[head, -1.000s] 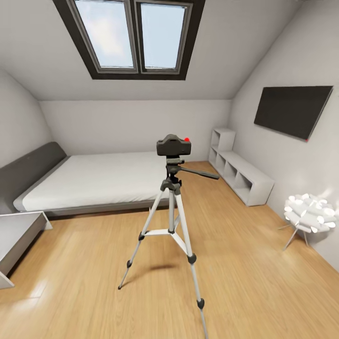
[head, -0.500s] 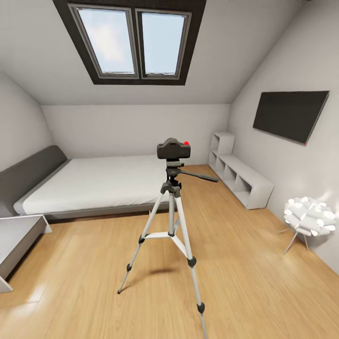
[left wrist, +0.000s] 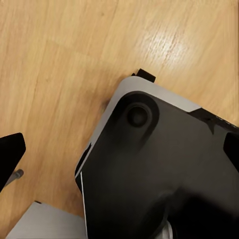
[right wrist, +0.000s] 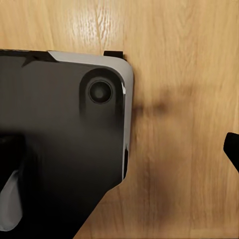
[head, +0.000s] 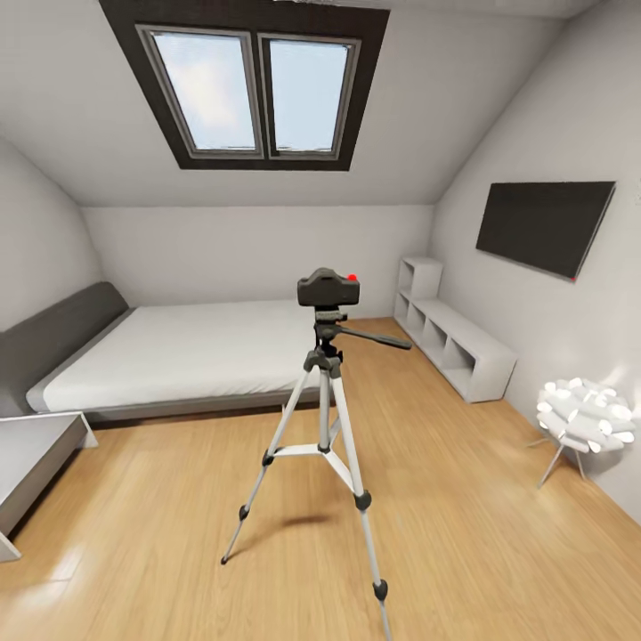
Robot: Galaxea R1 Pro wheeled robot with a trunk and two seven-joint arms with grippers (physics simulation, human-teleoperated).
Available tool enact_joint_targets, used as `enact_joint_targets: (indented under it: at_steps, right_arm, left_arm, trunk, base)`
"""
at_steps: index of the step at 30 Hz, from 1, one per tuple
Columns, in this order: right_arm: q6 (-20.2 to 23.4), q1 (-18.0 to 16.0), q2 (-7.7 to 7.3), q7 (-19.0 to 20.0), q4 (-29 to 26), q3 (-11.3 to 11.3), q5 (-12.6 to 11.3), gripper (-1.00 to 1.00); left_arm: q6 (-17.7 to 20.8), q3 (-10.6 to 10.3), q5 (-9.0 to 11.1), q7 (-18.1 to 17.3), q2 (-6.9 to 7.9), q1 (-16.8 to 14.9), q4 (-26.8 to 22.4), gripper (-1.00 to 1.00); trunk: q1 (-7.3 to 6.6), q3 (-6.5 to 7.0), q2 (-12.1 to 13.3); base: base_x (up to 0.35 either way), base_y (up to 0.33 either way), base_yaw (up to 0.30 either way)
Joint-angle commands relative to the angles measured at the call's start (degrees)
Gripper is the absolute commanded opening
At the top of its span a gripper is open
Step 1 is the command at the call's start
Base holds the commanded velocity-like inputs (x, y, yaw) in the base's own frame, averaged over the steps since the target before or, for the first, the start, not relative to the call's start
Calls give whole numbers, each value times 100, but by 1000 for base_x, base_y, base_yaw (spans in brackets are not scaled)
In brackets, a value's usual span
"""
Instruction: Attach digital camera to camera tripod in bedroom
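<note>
On our left we have the grey-framed white bed (head: pixel 169 356) along the far wall, with a low grey ledge (head: pixel 31 450) at the near left edge. Centre floor stands the tall silver-legged camera tripod (head: pixel 325 445), and the small black digital camera with its red button (head: pixel 328 288) sits right on the tripod's black head, so the mount looks done to us. If it needs a nudge, we judge the camera light, rigid and fragile: take it by the body sides, not the lens. The tripod looks tippy, and its long pan handle (head: pixel 374 337) juts right, in the way. Further right come the white cube shelf (head: pixel 454 343), the wall-mounted black TV (head: pixel 543 227) and a white petal lamp (head: pixel 583 414). Both wrist cameras look down over the robot's dark base (left wrist: pixel 164 169) and the wood floor (right wrist: pixel 179 124); dark finger tips show at the edges, too little to tell either gripper's state.
</note>
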Motion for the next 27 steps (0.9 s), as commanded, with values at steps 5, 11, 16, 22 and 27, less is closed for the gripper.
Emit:
enact_joint_targets:
  at_steps: [5,11,16,22,27]
  right_arm:
    - [-36,-9,-6,16,19,-33,48,100]
    - [-36,-9,-9,16,19,-33,48,100]
    - [-36,-9,-9,19,19,-33,47,100]
    - [-36,-9,-10,21,19,-33,46,100]
    - [-36,-9,-10,20,19,-33,46,100]
  left_arm:
    - [-14,-49,45,18,-27,-3,-4,100]
    - [-15,-49,45,17,-85,-4,1,100]
    - [-7,-45,46,16,-107,-4,3,100]
    - [-26,-45,46,15,-112,-3,4,100]
    - [-34,-46,46,15,-114,-3,4,100]
  trunk:
    - [4,34,-12]
    - [4,91,-12]
    - [4,137,-12]
    - [4,194,-12]
    - [4,240,-12]
  base:
    - [0,0,0]
    - [0,0,0]
    - [0,0,0]
    - [0,0,0]
    - [0,0,0]
